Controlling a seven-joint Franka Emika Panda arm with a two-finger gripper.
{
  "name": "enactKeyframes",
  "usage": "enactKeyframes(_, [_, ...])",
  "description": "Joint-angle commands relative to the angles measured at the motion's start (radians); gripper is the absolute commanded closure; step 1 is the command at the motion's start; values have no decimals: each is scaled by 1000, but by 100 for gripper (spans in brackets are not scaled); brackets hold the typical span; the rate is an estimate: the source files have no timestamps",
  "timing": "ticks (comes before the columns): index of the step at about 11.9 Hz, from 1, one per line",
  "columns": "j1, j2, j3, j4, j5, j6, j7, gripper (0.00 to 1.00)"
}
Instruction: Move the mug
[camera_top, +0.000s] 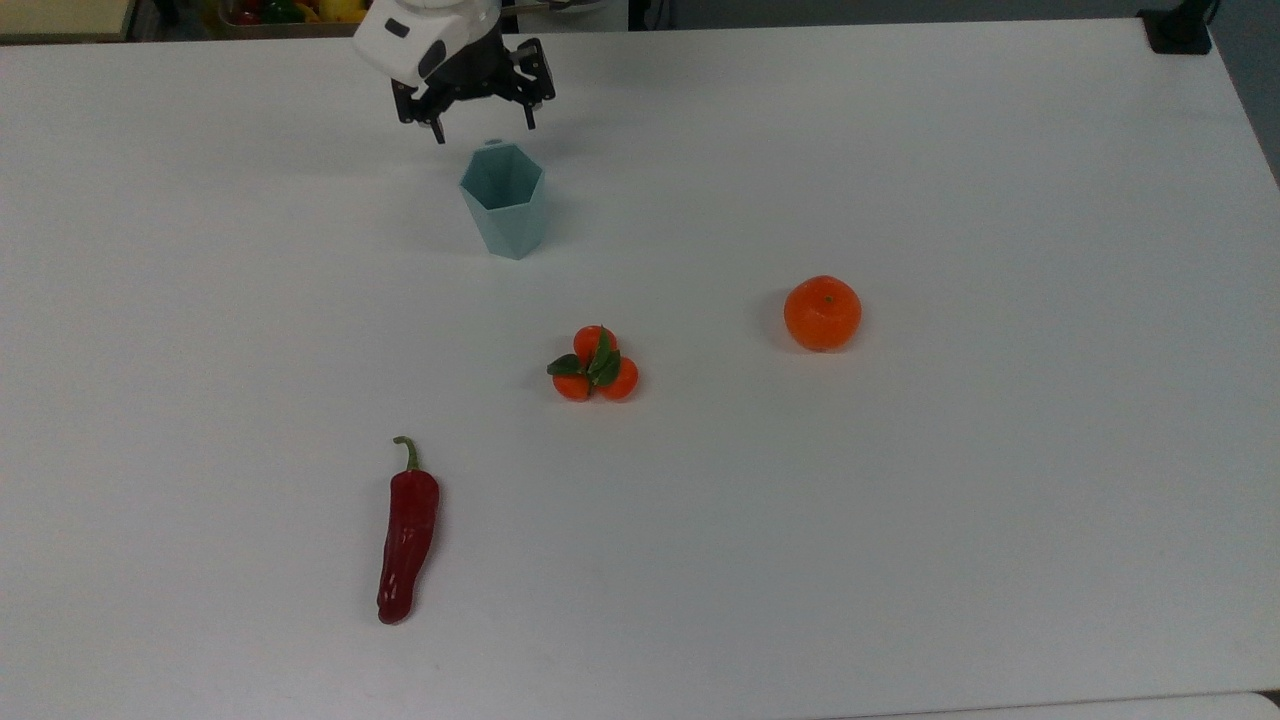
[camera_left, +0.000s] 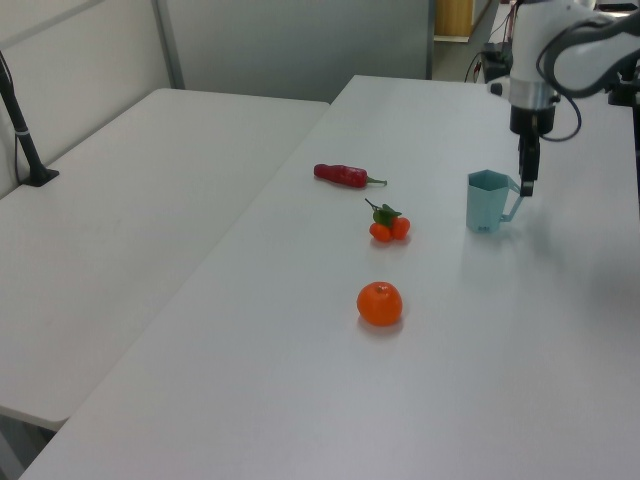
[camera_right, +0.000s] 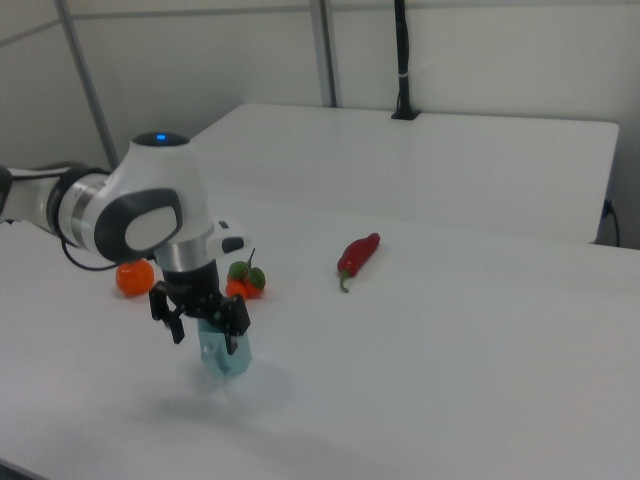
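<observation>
Spreading across all three views is a white table (camera_top: 900, 500), the biggest thing here, with a second white table (camera_left: 120, 240) beside it at the left view's left. The Franka arm (camera_right: 130, 220) comes next in size, its white wrist (camera_top: 415, 40) at the top edge of the top view.

A dark red chili pepper (camera_top: 405, 535) lies well apart from the mug toward the top view's lower left, its green stem pointing up the picture. An orange (camera_top: 822, 313) sits alone toward the top view's right. A cluster of three small oranges with green leaves (camera_top: 595, 366) rests between the pepper and the orange, and is the nearest of the three to the mug, though still clear of it. None of them touches the mug or the gripper.

The mug (camera_top: 503, 200) stands upright on the table near the top view's upper edge, left of centre. It is pale teal and faceted, with a hexagonal rim open to the top and walls tapering to a narrower base. In the left view its handle (camera_left: 513, 203) points to the left view's right, toward the arm.

The gripper (camera_top: 482, 122) hangs just beyond the mug's far rim in the top view, raised above the handle in the left view, its fingers (camera_top: 436, 128) spread apart and holding nothing.
</observation>
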Motion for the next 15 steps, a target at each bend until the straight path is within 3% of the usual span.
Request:
enactKeyframes(1, [4,-11,-6,160,23,-178,72,0])
enactKeyframes(8, [67,40,6,562,23,-500,318,0])
enactKeyframes(11, [89,38,6,603,23,-505,482,0])
enactKeyframes(15, [142,40,-47,602,12,-446,468,0])
